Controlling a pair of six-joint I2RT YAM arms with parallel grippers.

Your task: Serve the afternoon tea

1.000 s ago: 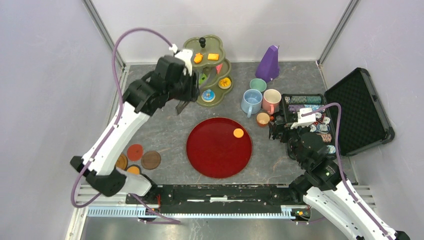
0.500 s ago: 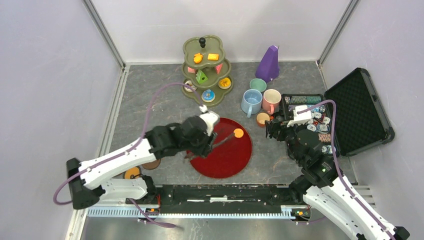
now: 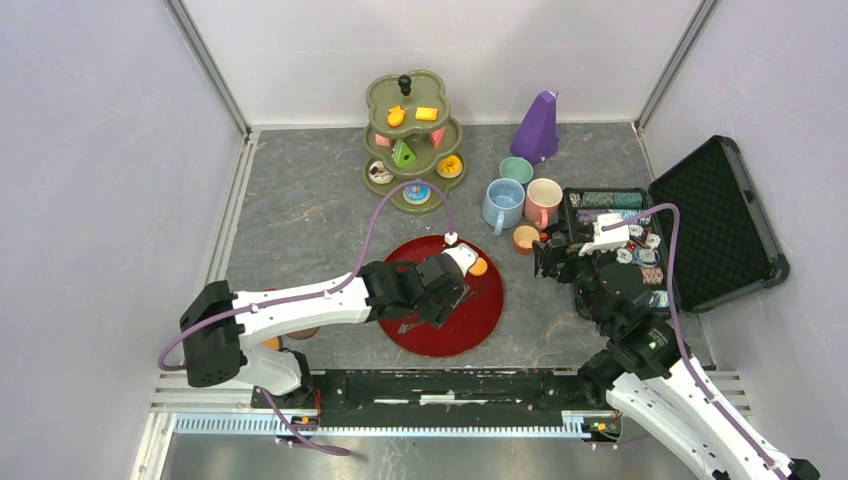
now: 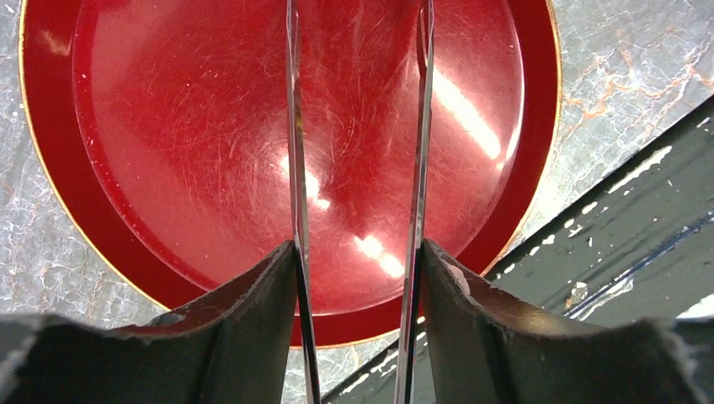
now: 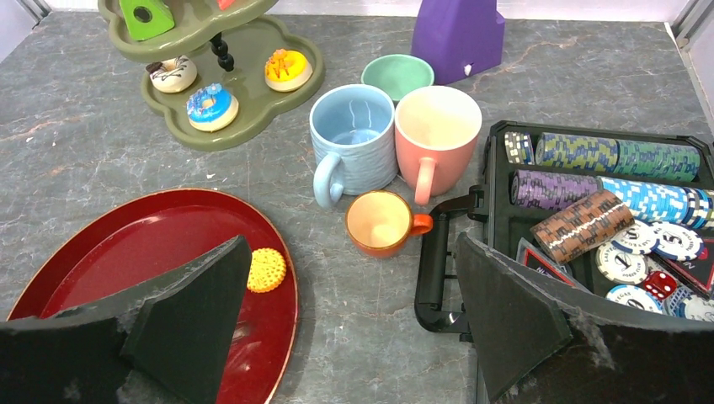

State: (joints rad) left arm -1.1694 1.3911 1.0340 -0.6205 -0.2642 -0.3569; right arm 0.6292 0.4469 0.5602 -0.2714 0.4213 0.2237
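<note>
Left claw [image 4: 357,50] points down, jaws parted; right claw [image 5: 352,248] gapes wide.

A biscuit [image 3: 479,267] lies on the round tray's [image 3: 450,335] far right edge. Behind the tray stands a tiered stand [image 3: 385,100]. To its right are three mugs [image 3: 503,205], with a small cup [image 3: 525,238] before them and a metronome [image 3: 538,128] behind. The chip case [image 3: 720,220] lies rightmost. Left of the tray are what may be coasters [image 3: 300,333], mostly hidden.

Grey table [image 3: 320,230], red plate [image 3: 485,310], tiered stand [image 3: 395,198], blue mug [image 3: 503,205], pink mug [image 3: 543,200], green mug [image 3: 516,169], orange cup [image 3: 525,238], metronome [image 3: 537,128], case [image 3: 715,225]
</note>
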